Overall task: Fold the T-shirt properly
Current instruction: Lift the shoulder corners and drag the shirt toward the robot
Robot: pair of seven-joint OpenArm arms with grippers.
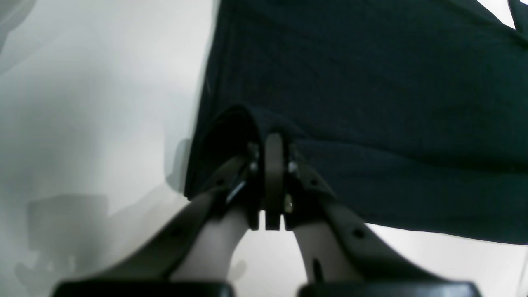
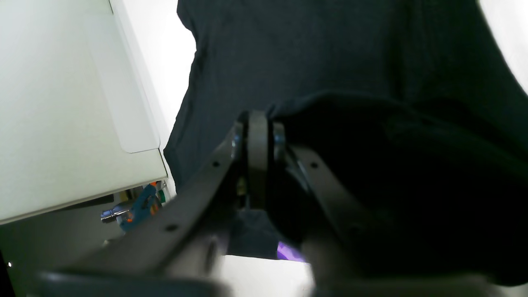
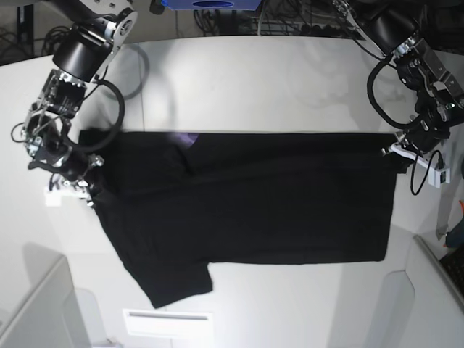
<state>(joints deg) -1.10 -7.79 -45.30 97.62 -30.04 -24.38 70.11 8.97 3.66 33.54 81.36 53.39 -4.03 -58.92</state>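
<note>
T-shirt [image 3: 246, 199] stretches lengthwise between both grippers, sleeve end at the right gripper [image 3: 81, 183]; left gripper [image 3: 398, 151] pinches the hem, right gripper holds the edge.

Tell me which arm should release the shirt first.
Right, probably. The right gripper holds the T-shirt edge up, a little lower over the table; the left gripper is clamped on a raised fold.

T-shirt [image 3: 246, 199] covering table [image 3: 275, 80] centre, bare margins around it

Wrist views well lit and mostly sharp; base view bright, glare on table [image 3: 290, 80].
</note>
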